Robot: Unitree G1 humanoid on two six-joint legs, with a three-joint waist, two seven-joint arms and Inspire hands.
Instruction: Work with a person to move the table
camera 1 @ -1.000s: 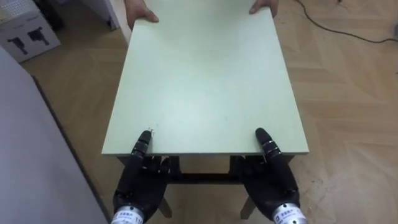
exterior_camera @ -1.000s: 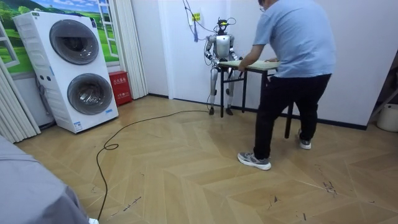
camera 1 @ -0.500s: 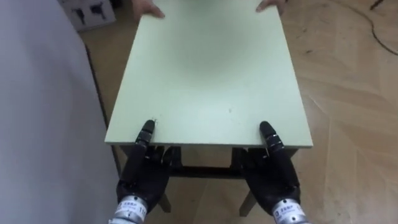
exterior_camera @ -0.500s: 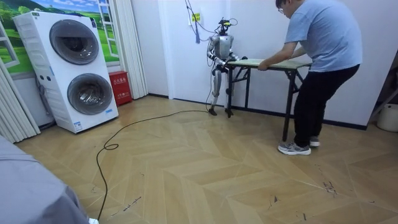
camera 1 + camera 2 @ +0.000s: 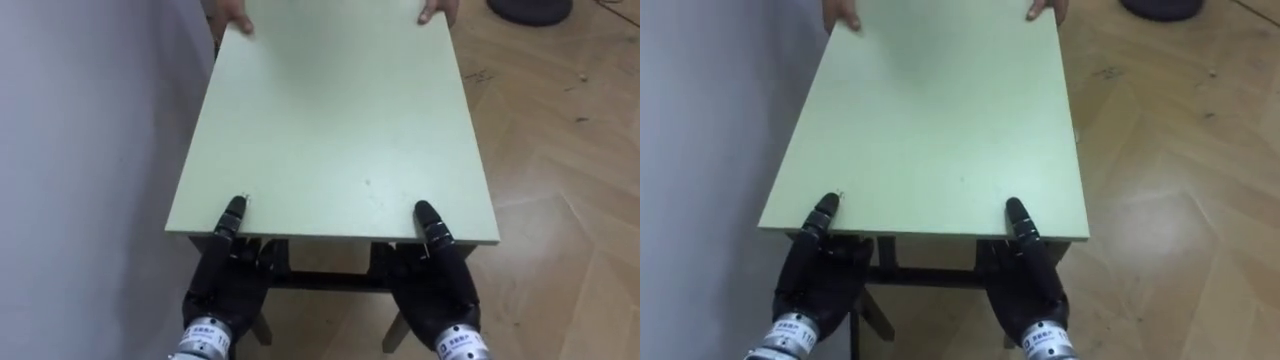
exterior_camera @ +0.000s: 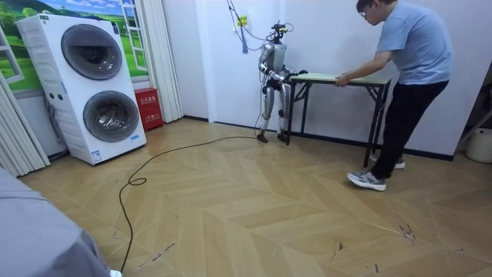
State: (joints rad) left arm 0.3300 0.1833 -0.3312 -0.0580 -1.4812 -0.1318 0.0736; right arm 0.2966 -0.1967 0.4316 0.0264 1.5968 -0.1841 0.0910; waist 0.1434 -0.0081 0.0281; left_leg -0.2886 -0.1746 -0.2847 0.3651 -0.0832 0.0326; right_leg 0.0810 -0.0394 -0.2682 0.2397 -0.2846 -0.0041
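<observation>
A pale green table [image 5: 335,120] with dark legs stretches away from me in the eye views. My left hand [image 5: 225,285] grips its near edge at the left corner, thumb on top and fingers underneath. My right hand [image 5: 435,285] holds the near right corner the same way. At the far end, a person's hands [image 5: 235,18] rest on both far corners. In the room view I stand close to the white wall at one end of the table [image 6: 338,78], and the person [image 6: 411,46] leans over the other end, holding it.
A white wall [image 5: 80,150] runs close along my left. A dark round object [image 5: 528,8] lies on the floor far right. The room view shows stacked washers [image 6: 92,85], a red box [image 6: 147,108], a floor cable [image 6: 154,165] and open parquet.
The table's far end and the person have shifted toward the room view's right along the wall; the person stepped backward. In the left eye view the wall has grown at the left. Both hands keep their hold.
</observation>
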